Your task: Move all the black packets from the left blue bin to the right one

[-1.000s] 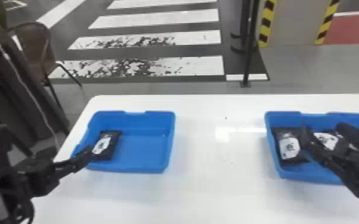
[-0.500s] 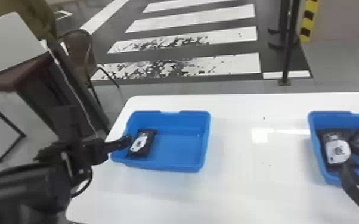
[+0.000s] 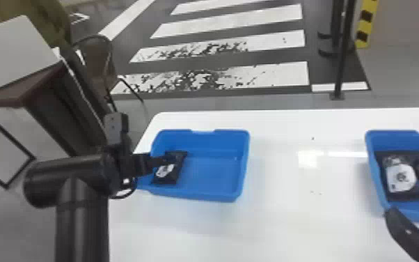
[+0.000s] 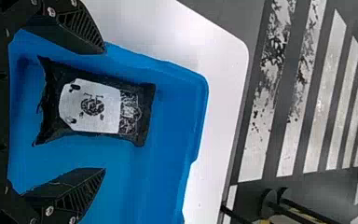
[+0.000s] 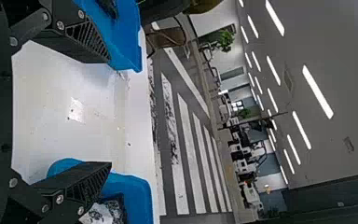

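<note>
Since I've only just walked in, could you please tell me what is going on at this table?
The robot is sorting black packets between two blue bins. Its open left gripper is at the left bin, over the one packet lying there, and does not hold it yet. The right gripper, also open and empty, is by the near side of the right bin, where at least two black packets lie.

I count two bins: the left bin (image 3: 208, 174) and, to its right, the right bin (image 3: 395, 142). I see one packet (image 3: 170, 170) inside the left bin, at least two packets (image 3: 401, 177) in the other.
</note>
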`<state>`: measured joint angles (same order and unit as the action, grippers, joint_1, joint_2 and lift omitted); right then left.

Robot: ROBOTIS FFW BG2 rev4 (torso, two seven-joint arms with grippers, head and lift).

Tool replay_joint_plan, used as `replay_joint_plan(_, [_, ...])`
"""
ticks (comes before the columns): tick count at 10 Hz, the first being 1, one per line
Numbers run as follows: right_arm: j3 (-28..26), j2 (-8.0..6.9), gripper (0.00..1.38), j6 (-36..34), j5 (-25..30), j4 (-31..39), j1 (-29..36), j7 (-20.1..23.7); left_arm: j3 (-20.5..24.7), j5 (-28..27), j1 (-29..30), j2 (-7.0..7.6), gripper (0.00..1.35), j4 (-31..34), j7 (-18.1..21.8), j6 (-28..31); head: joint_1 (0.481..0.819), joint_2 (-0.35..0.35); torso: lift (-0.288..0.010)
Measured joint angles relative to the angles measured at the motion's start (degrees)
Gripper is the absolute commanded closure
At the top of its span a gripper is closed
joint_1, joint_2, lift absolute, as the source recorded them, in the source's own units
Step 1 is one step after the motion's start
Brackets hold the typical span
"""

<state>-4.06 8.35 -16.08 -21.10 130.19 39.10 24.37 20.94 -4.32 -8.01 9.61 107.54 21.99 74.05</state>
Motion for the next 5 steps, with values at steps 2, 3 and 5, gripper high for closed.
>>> replay_joint_plan(2, [0.1,0.0,0.26,-0.3,-0.6,-0.4,-0.2,0.3,-2.5,-0.7,-3.6,0.56,0.15,-6.6,-0.1,0.5,0.695,0.311,-0.14])
replay_joint_plan(3, [0.1,0.0,0.26,-0.5,-0.9,-0.6,-0.3,0.3,-2.9,-0.9,-4.7,0.62,0.15,-8.8,-0.2,0.6,0.695,0.308,-0.14])
replay_joint_plan(5, [0.2,0.0,0.26,-0.9,-1.6,-1.1,-0.3,0.5,-3.5,-0.9,-6.1,0.6,0.31,-12.0,-0.4,1.1,0.695,0.304,-0.14])
